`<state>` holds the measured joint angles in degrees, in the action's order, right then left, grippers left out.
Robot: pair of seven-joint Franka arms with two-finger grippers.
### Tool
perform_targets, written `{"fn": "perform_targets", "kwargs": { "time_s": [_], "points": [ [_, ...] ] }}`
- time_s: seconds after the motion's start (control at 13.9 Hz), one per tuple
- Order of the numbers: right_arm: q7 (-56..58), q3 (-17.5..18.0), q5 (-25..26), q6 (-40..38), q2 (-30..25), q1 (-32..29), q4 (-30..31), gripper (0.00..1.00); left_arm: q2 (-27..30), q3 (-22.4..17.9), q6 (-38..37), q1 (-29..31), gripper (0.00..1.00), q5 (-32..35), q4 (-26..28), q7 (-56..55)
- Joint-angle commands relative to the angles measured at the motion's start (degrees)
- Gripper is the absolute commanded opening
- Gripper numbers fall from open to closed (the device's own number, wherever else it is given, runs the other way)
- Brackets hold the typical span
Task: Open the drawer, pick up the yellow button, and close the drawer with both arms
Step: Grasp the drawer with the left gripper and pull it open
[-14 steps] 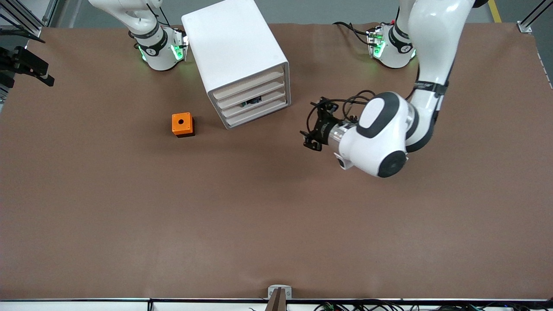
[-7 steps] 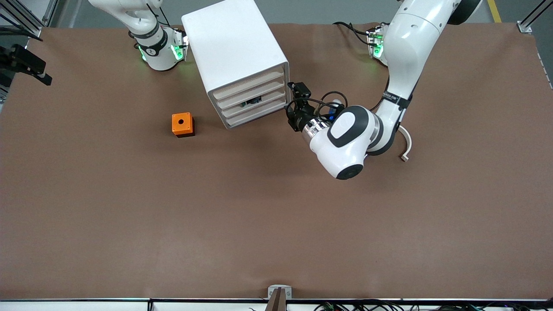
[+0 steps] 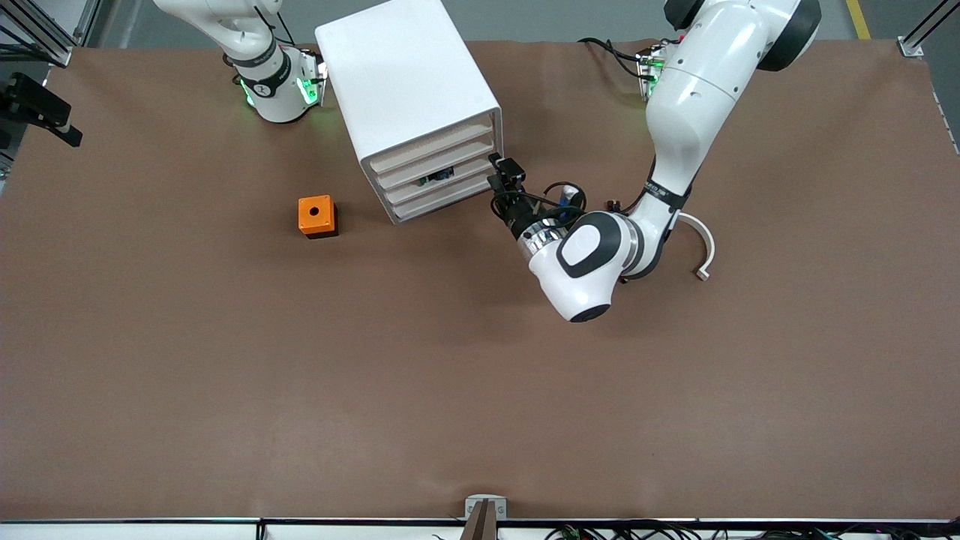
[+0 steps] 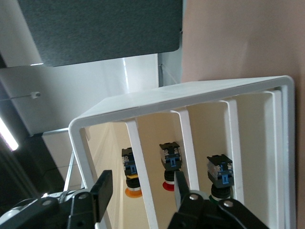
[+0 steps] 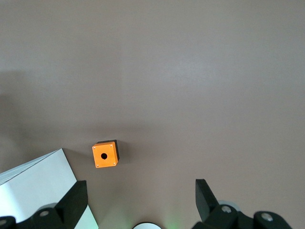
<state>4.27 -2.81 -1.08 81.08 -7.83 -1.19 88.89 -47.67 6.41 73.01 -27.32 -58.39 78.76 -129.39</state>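
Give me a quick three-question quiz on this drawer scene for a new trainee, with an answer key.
1. True or false: the left gripper is at the front of the drawer cabinet.
2. Which cap colour shows on the button lined up between the left gripper's fingers: A orange, B white, C yellow?
3. Fill in: the orange cube has a round ____ in its top face.

Key: 1 true; 2 A; 3 hole.

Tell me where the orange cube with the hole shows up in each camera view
Front view: the orange cube sits on the table beside the white drawer cabinet, toward the right arm's end.
Left wrist view: not in it.
Right wrist view: the cube lies on the table next to the cabinet's corner.
Shared landmark: the white drawer cabinet.
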Motion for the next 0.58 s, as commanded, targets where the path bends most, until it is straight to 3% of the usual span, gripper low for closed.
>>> {"fn": "perform_targets", "kwargs": {
  "time_s": [0.0,0.29,0.5],
  "points": [
    [0.7,0.2,0.4,-0.3,1.5,-0.3,-0.7,1.00,-0.5,0.2,-0.9,-2.0,0.59,-1.7,-0.8,-1.9],
    [0.7,0.2,0.7,0.0,5.7,-0.9,-0.9,1.00,-0.9,0.2,-0.9,-5.3,0.55,-3.5,-0.3,-3.7],
    [0.7,0.2,1.7,1.2,8.7,-1.4,-0.9,1.00,-0.9,0.2,-0.9,-7.7,0.45,-3.5,1.8,-4.6]
  ]
}}
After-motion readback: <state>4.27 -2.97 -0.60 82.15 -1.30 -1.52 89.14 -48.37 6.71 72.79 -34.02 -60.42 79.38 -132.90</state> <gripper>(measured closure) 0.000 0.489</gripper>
